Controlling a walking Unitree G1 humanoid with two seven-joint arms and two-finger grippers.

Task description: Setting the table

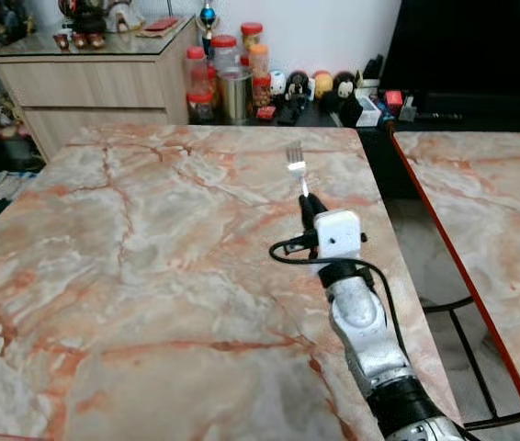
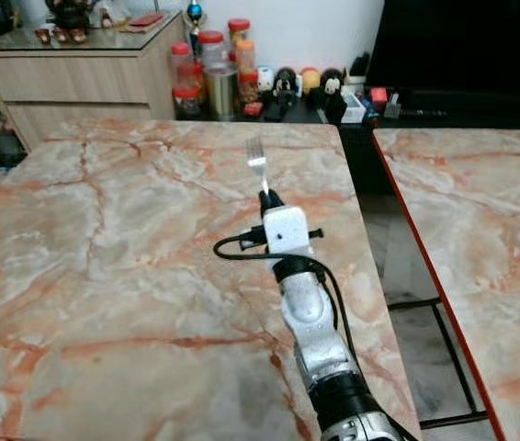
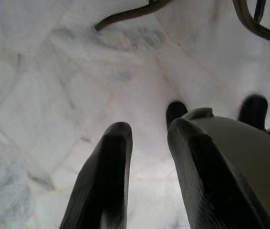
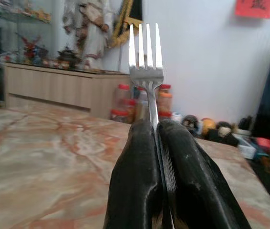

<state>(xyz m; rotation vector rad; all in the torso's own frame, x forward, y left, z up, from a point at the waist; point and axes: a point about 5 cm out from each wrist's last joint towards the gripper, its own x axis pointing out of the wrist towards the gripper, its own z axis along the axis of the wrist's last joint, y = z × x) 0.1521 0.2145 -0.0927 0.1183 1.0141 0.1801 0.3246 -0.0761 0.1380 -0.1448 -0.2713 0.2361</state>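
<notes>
My right gripper (image 1: 308,208) reaches out over the right side of the marble table (image 1: 150,266) and is shut on a silver fork (image 1: 297,168). The fork's tines (image 4: 145,47) point away from me, toward the far edge, and its handle is pinched between the two black fingers (image 4: 140,176). In the right eye view the fork (image 2: 258,163) stands out beyond the gripper (image 2: 269,197). My left gripper (image 3: 147,138) hangs over a pale tiled floor with a narrow gap between its fingers and nothing in them.
A second marble table (image 1: 490,211) stands to the right across a narrow gap. Behind the table are a wooden sideboard (image 1: 95,83), several red-lidded jars (image 1: 223,64) and small figurines (image 1: 324,87). Dark chair legs (image 3: 249,19) cross the floor near the left gripper.
</notes>
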